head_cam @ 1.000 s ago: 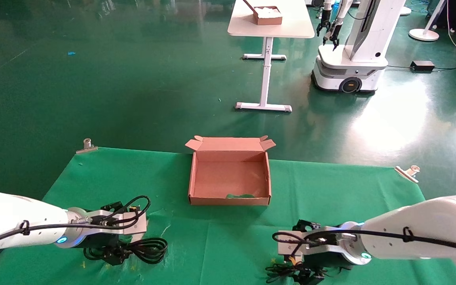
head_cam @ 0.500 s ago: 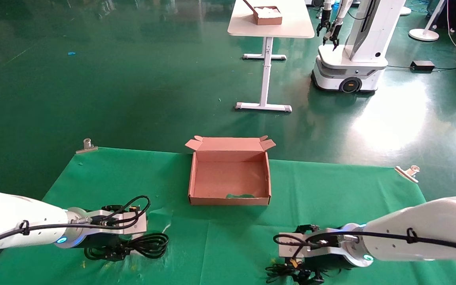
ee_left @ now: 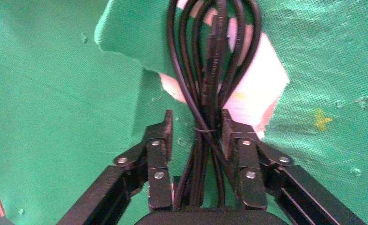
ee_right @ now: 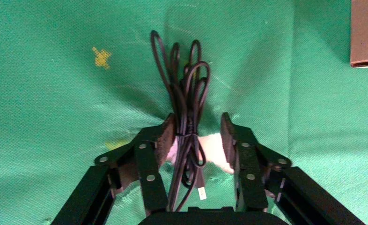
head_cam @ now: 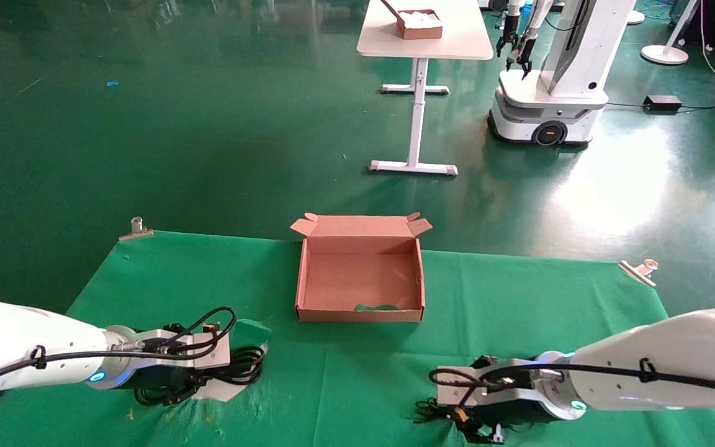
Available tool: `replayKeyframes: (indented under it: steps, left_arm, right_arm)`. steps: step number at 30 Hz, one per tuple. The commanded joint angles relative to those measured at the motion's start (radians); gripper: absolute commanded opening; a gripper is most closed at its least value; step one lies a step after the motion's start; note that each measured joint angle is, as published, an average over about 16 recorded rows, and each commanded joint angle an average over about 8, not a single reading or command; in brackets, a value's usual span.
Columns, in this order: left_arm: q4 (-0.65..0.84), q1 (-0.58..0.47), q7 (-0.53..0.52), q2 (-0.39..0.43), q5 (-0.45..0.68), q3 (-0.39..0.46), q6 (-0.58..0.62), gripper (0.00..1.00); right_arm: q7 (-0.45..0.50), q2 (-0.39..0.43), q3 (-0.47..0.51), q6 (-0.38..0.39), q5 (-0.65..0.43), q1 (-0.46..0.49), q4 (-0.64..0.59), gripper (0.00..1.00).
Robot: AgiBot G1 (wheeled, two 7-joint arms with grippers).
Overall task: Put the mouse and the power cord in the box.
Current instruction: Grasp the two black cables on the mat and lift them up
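Nothing packed yet: brown cardboard box (head_cam: 360, 282) w/ hinged flap sits empty mid-table. My left gripper (ee_left: 196, 133) is closing around thick black power cord (ee_left: 210, 70); right gripper (ee_right: 194, 136), spread, straddles thin black mouse cable (ee_right: 184, 98). Mouse body hidden.

A bundle of thin black cable (ee_right: 184, 101) is straddled by the right pincer (ee_right: 194, 136), whose fingers (ee_right: 232, 140) are spread to either side of it. The green cloth (ee_right: 55, 93) is bunched beneath. A brown box (ee_right: 365, 33) corner is seen at the edge.
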Motion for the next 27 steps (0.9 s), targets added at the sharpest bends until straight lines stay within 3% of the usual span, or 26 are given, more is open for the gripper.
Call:
replayKeyframes:
  steps: [1,20,27]
  left_arm:
    - [0.000,0.000,0.000,0.000,0.000,0.000,0.000,0.00]
    - [-0.002,-0.001,0.002,-0.001,0.000,-0.001,0.000,0.00]
    - [-0.022,-0.035,0.072,-0.024,-0.051,-0.015,0.021,0.00]
  right_arm:
    - [0.000,0.000,0.000,-0.001,0.000,0.000,0.000,0.00]
    - [0.000,0.001,0.001,0.000,0.002,-0.001,0.002,0.00]
    - [-0.006,0.016,0.018,0.013,0.005,0.028,-0.001,0.00]
